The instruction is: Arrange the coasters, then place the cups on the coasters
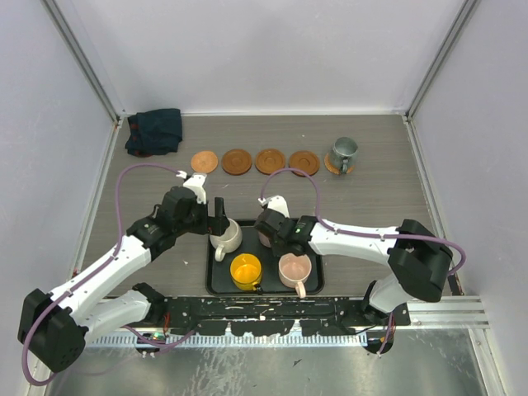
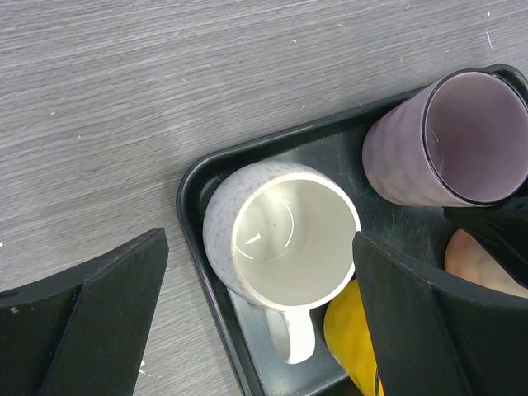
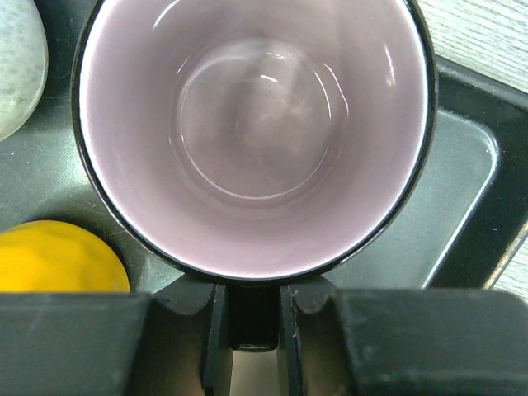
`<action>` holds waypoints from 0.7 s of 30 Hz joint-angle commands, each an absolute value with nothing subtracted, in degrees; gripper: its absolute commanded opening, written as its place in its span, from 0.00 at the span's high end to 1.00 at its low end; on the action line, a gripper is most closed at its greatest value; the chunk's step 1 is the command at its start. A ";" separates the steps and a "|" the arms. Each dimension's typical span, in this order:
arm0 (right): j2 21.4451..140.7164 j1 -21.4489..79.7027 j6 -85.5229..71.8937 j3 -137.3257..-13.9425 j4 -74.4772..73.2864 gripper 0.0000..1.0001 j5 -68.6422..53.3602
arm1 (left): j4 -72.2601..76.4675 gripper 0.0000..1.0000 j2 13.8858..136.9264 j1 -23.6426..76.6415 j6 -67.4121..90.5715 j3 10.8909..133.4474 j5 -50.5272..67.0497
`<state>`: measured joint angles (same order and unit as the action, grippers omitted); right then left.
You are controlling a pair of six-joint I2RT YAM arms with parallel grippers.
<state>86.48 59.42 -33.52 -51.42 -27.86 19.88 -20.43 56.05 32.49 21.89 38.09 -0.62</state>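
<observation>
The right jaws pinch the mauve cup [image 3: 252, 132] handle
Lift straight off the tray [image 3: 462, 165]; the left jaws are spread above the cream cup [image 2: 289, 231].

Top camera looks down; both close wrist cameras share the tray [image 1: 210, 268].

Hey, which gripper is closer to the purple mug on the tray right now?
Right. The right gripper pinches the handle of the purple mug; the left gripper hangs open above the cream mug beside it.
</observation>
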 commanded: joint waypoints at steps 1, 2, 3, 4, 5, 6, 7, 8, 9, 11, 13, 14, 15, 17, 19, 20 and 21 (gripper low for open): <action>84.24 59.14 -32.29 -50.48 -24.02 0.99 22.95 | -18.27 0.05 54.17 32.08 22.42 38.14 -0.93; 83.90 59.17 -31.84 -50.59 -23.88 0.99 23.28 | -18.32 0.05 54.07 32.08 22.46 38.14 -1.23; 83.48 59.18 -31.49 -50.69 -23.69 0.99 23.66 | -18.47 0.05 53.88 32.08 22.49 38.17 -1.39; 82.90 59.21 -31.14 -50.80 -23.47 0.99 24.09 | -18.48 0.05 53.80 32.08 22.58 38.15 -1.68; 82.10 59.18 -30.81 -50.80 -23.23 0.99 24.65 | -18.55 0.05 53.63 32.06 22.59 38.13 -1.81; 81.30 59.20 -30.45 -50.82 -22.96 0.99 25.22 | -18.55 0.05 53.50 32.08 22.65 38.12 -2.03; 80.35 59.23 -30.07 -50.80 -22.74 0.99 25.95 | -18.62 0.05 53.35 32.10 22.67 38.06 -2.21; 79.42 59.19 -29.67 -50.87 -22.60 0.99 26.59 | -18.71 0.05 53.20 32.08 22.75 38.06 -2.32; 78.23 59.19 -29.15 -50.95 -22.36 0.99 27.27 | -18.72 0.05 53.11 32.08 22.76 37.98 -2.57; 76.68 59.18 -28.47 -51.18 -21.93 0.99 28.55 | -18.67 0.05 53.01 32.08 22.85 37.97 -2.84; 75.19 59.21 -27.91 -51.45 -21.48 0.99 29.53 | -18.63 0.05 53.21 31.99 23.04 38.01 -2.99; 74.43 59.21 -27.68 -51.54 -21.06 0.99 29.79 | -18.59 0.05 53.25 31.99 23.15 38.03 -3.10; 73.82 59.21 -27.41 -51.46 -20.51 0.99 30.15 | -18.55 0.05 53.32 31.99 23.28 37.98 -3.22; 72.88 59.17 -26.45 -51.48 -19.70 0.99 31.14 | -18.46 0.05 53.36 31.91 23.42 37.97 -3.34; 72.79 59.17 -25.09 -51.90 -19.35 0.99 32.81 | -18.23 0.05 53.47 31.92 23.48 37.97 -3.40; 72.99 59.03 -24.21 -52.33 -19.29 0.99 34.32 | -18.21 0.05 53.47 31.84 23.47 37.97 -3.37; 73.35 58.65 -23.38 -52.83 -19.35 0.99 35.14 | -18.21 0.05 53.44 31.82 23.52 38.05 -3.42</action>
<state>75.02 59.24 -26.68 -49.80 -24.58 28.27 -20.40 54.19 32.23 23.09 38.00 -2.37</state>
